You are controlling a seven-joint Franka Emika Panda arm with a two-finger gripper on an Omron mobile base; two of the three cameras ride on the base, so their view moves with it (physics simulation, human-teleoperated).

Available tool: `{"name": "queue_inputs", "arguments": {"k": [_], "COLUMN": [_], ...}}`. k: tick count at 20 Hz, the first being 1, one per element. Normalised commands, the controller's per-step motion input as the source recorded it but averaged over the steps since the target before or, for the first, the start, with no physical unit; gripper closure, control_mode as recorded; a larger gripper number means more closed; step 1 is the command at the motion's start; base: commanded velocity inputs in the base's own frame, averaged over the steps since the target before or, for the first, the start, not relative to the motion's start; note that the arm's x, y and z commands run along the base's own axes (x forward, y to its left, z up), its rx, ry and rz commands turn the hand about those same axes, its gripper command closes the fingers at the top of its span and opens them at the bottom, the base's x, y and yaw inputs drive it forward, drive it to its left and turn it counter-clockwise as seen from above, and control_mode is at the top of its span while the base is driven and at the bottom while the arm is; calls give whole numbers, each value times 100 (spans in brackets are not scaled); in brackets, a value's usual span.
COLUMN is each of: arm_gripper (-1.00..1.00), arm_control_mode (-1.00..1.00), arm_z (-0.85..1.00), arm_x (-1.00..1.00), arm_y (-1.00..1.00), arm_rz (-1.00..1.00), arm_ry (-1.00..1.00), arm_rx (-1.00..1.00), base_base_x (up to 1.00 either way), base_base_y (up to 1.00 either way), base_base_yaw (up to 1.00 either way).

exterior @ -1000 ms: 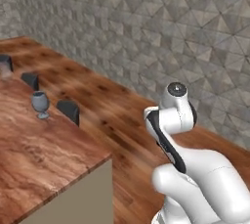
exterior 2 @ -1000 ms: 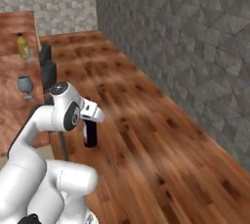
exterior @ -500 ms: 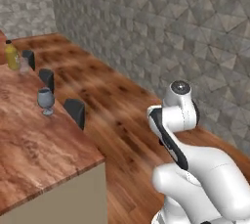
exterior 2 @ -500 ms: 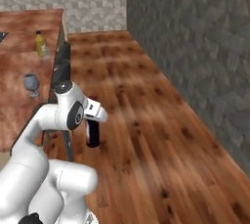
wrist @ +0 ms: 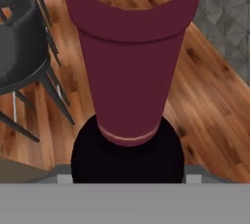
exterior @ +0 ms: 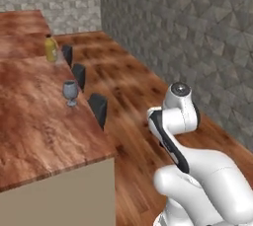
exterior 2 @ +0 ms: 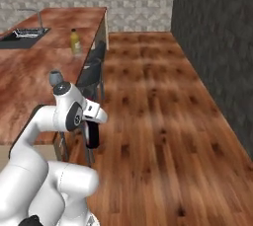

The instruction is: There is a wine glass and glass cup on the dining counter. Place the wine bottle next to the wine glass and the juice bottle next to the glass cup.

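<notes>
My gripper [exterior 2: 92,125] is shut on the wine bottle [exterior 2: 92,137], which hangs upright over the wood floor beside the dining counter [exterior 2: 29,72]. In the hand view the wine bottle [wrist: 128,71] shows its dark red neck above a black body. The wine glass [exterior: 70,92] stands near the dining counter's [exterior: 29,116] stool-side edge, and from the right I see the wine glass [exterior 2: 55,77] just behind my arm. The yellow-orange juice bottle [exterior: 50,49] stands farther along the top, as does the juice bottle [exterior 2: 75,41] in the right base view. The glass cup is too faint to make out.
Dark stools [exterior: 99,108] line the counter's side, and the nearest stool [exterior 2: 94,69] is close to the held bottle. A dark sink [exterior 2: 22,34] with a faucet [exterior 2: 33,14] sits at the far left. A grey stone wall [exterior: 188,27] bounds the floor [exterior 2: 163,111].
The whole picture has shifted, so the base has moved: I see farther along the counter, and the juice bottle and sink have come into view. The wine bottle stays in my grip.
</notes>
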Motion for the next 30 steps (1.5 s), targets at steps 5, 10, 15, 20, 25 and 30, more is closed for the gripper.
{"name": "queue_inputs", "arguments": {"k": [5,10,15,20,25,30], "arm_gripper": [100,100,100,100,100,100], "arm_control_mode": [100,100,100,100,100,100], "arm_z": [0,0,0,0,0,0], "arm_x": [0,0,0,0,0,0], "arm_y": [0,0,0,0,0,0], "arm_rz": [0,0,0,0,0,0], "arm_ry": [0,0,0,0,0,0], "arm_rx": [0,0,0,0,0,0], "base_base_x": [33,35,28,30,32,33], "base_base_y": [-56,-39,-19,-16,-33,-37], "base_base_yaw": [4,24,52,57,36,30]}}
